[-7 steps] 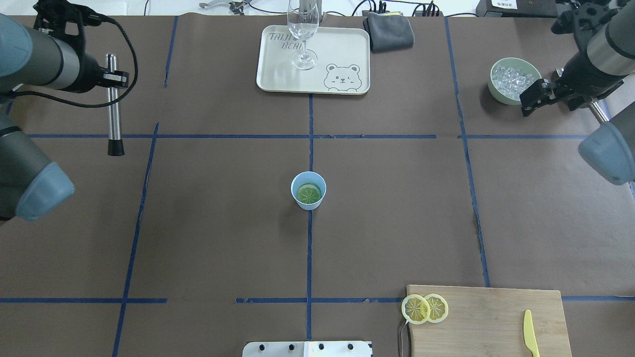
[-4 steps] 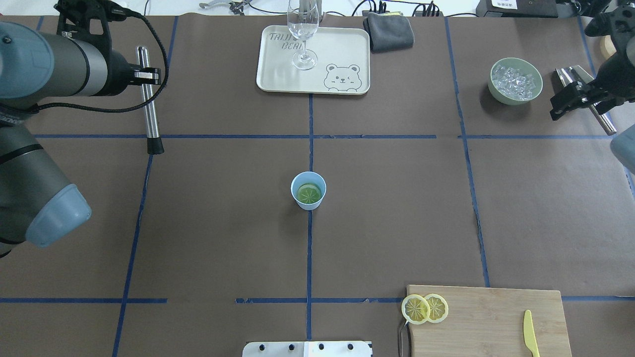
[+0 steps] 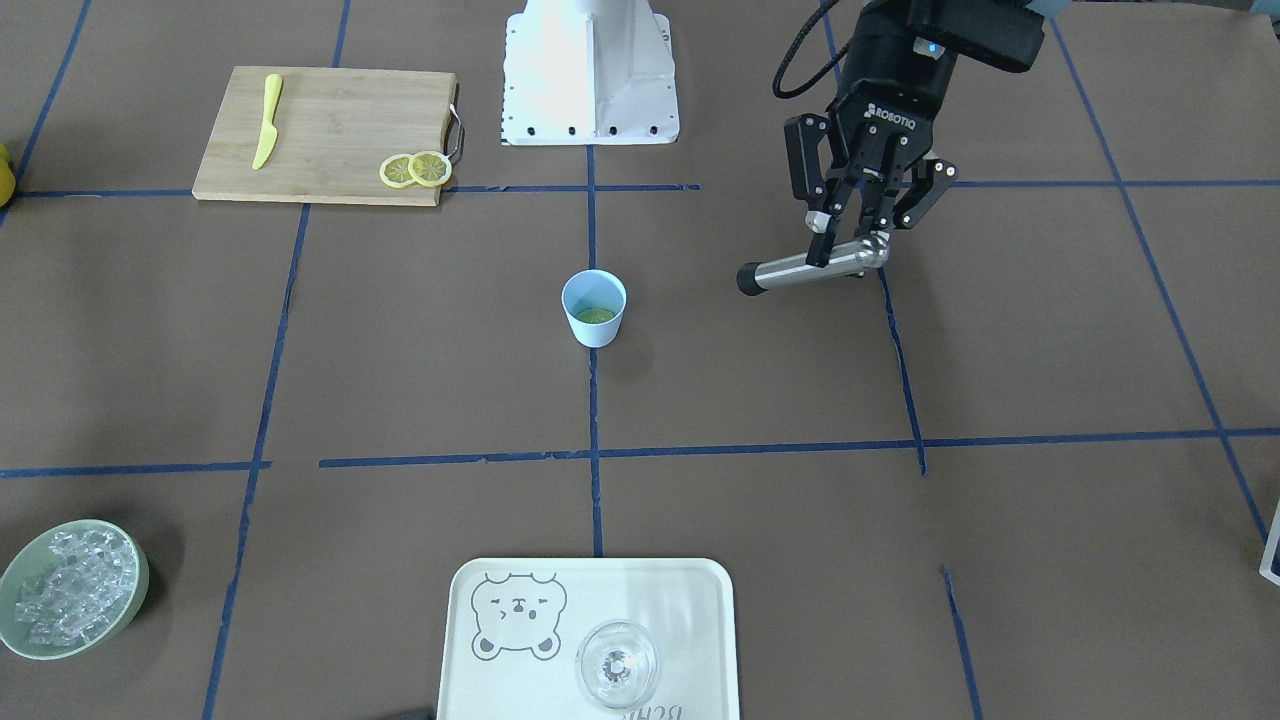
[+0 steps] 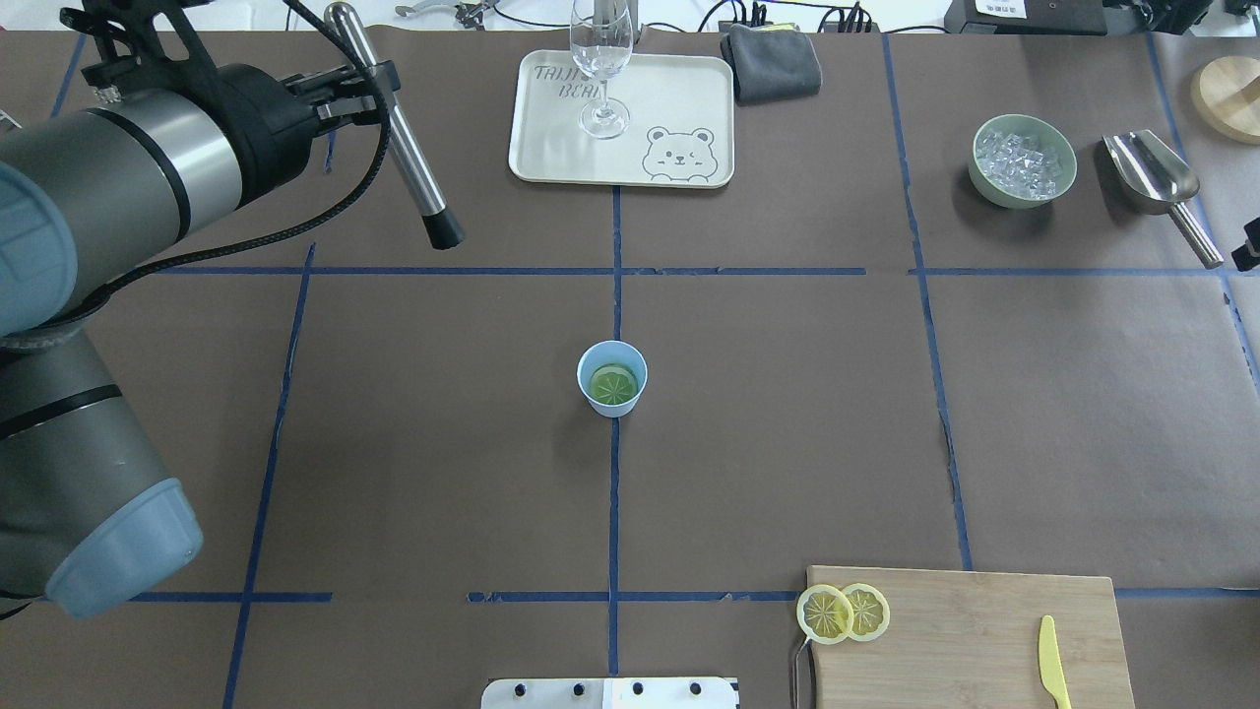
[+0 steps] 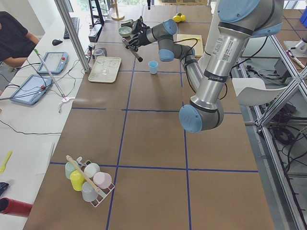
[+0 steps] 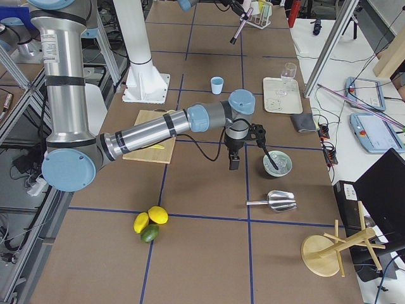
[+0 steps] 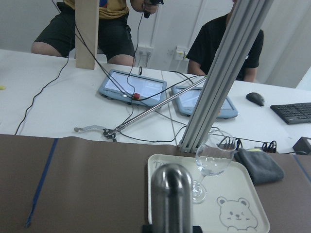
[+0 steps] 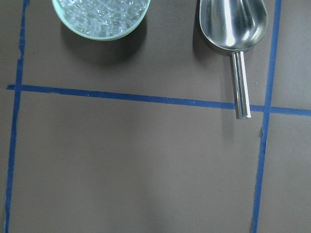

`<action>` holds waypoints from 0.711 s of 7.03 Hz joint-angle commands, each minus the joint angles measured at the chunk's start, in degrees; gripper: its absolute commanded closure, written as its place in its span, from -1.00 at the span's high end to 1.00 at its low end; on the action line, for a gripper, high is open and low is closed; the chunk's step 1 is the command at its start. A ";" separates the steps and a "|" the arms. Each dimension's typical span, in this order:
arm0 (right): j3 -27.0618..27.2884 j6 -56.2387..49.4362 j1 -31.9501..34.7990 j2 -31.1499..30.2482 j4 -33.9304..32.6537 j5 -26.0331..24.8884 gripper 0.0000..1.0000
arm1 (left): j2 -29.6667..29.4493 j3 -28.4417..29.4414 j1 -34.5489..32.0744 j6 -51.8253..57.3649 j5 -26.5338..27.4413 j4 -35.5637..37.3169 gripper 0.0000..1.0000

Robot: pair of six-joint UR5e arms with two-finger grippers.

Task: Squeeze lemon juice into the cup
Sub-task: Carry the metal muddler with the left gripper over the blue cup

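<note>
One camera looks down over my shoulders, one faces me across the table (image 4: 787, 443) — both hold the cup (image 4: 612, 379). Two watch from the ends. Right wrist looks down, close, on the bowl (image 8: 102, 38); left, out over the tray (image 7: 240, 184).

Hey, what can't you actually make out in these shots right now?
Right hand: overhead, cut by the right edge; open or shut unclear.
Second lemon slice: overhead, partly under the other slice.
Tray lettering: overhead, wine glass covers its end.
</note>
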 commanded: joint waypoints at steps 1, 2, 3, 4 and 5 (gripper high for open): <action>-3.66 -1.79 3.91 -0.85 0.15 0.10 1.00 | -1.24 4.53 0.12 0.57 0.33 -14.01 -1.00; -6.29 -2.75 5.41 -0.84 4.42 0.19 1.00 | -2.20 4.54 0.47 9.88 0.42 -14.57 -1.00; -9.71 -3.10 5.86 -1.01 10.29 0.27 1.00 | -3.60 4.28 0.56 14.32 0.34 -14.84 -1.00; -10.53 -3.11 5.95 -1.89 13.31 0.01 1.00 | -3.53 4.54 1.17 14.98 0.51 -16.06 -1.00; -11.41 -3.11 5.95 -2.07 13.95 -0.25 1.00 | -3.62 4.63 4.48 15.16 2.51 -16.68 -1.00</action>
